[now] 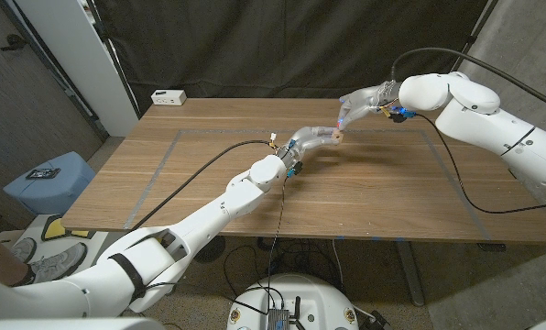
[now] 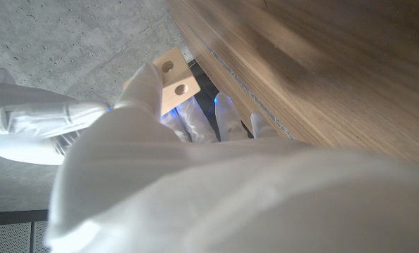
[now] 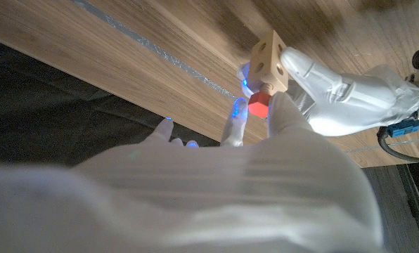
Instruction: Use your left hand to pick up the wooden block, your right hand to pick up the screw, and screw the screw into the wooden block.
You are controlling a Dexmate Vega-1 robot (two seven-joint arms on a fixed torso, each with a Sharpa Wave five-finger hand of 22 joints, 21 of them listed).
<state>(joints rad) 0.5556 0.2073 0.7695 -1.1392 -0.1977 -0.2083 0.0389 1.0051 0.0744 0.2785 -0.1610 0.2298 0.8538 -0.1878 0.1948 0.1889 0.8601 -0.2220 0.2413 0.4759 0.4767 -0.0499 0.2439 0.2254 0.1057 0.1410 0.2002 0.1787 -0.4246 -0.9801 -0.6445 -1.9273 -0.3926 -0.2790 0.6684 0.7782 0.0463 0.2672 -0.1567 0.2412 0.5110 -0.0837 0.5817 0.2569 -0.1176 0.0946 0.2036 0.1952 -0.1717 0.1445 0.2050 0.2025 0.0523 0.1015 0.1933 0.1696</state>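
Note:
My left hand (image 1: 311, 140) holds the small pale wooden block (image 1: 335, 136) above the table's middle. In the left wrist view the block (image 2: 173, 79) shows two holes on one face beyond my left hand (image 2: 195, 176). My right hand (image 1: 360, 103) reaches down from the right to the block. In the right wrist view the red-headed screw (image 3: 259, 105) is pinched at the fingertips of my right hand (image 3: 230, 190), and its shaft meets a face of the block (image 3: 269, 62), which my left hand (image 3: 336, 98) grips from the other side.
The wooden table (image 1: 209, 192) carries a rectangle of grey tape lines (image 1: 168, 158). A small white box (image 1: 169, 96) sits at its far left corner. A black cable (image 1: 200, 170) runs along my left arm. A blue stool (image 1: 49, 181) stands left of the table.

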